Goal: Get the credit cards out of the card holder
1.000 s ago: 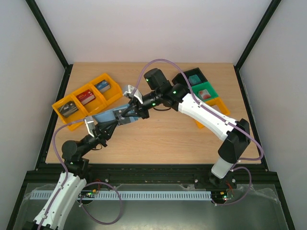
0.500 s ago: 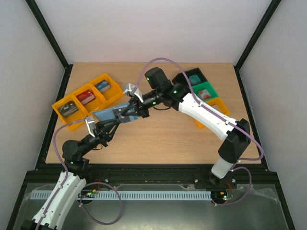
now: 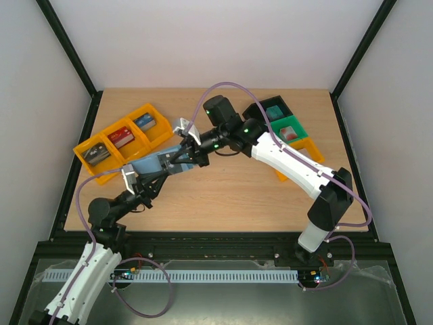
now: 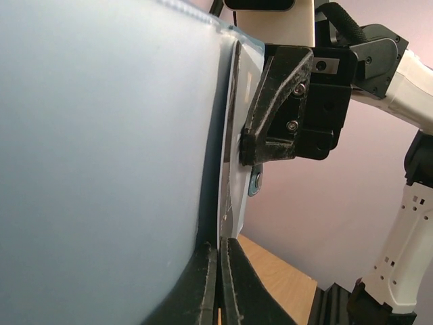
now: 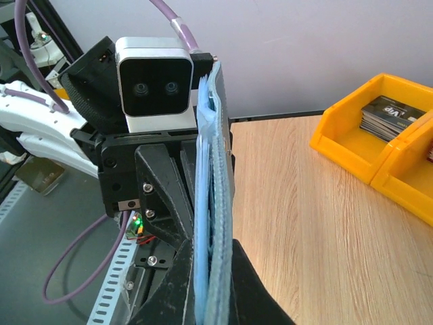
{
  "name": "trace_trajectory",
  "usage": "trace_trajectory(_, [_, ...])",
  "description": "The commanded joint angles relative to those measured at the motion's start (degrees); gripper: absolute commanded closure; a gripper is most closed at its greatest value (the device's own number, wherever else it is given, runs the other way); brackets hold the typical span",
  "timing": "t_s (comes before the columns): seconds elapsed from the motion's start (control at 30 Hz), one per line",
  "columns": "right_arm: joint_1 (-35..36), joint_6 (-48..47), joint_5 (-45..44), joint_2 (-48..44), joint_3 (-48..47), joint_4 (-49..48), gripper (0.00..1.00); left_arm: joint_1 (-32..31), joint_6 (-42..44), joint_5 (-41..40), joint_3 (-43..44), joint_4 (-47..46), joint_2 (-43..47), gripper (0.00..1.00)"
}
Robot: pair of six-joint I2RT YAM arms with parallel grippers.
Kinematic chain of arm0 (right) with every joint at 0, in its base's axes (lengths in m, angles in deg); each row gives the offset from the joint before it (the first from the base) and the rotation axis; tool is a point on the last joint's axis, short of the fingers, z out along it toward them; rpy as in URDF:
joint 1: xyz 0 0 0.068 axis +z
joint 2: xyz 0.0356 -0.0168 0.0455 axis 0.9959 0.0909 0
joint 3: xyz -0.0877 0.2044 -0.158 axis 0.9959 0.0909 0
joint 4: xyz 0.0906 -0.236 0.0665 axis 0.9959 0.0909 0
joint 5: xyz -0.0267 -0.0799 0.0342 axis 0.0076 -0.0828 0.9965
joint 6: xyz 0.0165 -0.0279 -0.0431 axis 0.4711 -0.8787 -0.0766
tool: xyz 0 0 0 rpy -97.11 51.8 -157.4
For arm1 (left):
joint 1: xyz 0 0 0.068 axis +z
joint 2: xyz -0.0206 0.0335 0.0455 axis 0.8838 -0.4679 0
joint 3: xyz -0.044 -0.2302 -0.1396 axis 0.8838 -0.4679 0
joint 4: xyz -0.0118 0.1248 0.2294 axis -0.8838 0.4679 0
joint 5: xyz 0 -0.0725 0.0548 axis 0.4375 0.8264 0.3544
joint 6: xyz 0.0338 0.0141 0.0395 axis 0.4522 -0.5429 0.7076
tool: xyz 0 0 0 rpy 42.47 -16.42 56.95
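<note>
Pinching the card holder (image 3: pixel 150 163) with right end effector (image 3: pixel 177 160), left end effector closed at the edge of a card in it, above the worktop (image 3: pixel 237 186). Barely shifted in the last second; credit cards not out yet.

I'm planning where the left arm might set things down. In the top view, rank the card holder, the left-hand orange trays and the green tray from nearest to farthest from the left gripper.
1. card holder: just beside the left gripper, pinched in the right one, centre-left of the table.
2. orange trays: close by, to the left and farther back.
3. green tray: far across, on the right side.
</note>
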Motion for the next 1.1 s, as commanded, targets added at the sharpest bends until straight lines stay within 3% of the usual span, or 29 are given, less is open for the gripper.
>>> trace_trajectory(0.0, [-1.4, -0.9, 0.0, -1.9, 0.2, 2.6, 0.96, 1.0, -2.1, -5.7, 0.9, 0.7, 1.0, 0.98])
trace_trajectory(0.37, [-7.3, 0.3, -1.5, -7.7, 5.3, 0.4, 0.96, 2.7, -0.2, -5.6, 1.2, 2.8, 1.3, 0.98])
trace_trajectory(0.83, [-7.4, 5.2, 2.1, -8.1, 8.1, -5.2, 0.93, 2.8, -1.0, -4.6, 1.2, 1.8, 1.2, 0.98])
trace_trajectory(0.97, [-7.8, 5.4, -2.9, -9.0, 7.8, -5.6, 0.98, 3.0, -1.3, -5.9, 1.5, 2.7, 1.3, 0.98])
trace_trajectory(1.07, [-10.0, 12.0, -10.7, -8.2, 7.9, -8.3, 0.98, 3.1, -1.3, -7.0, 1.4, 3.0, 1.4, 0.97])
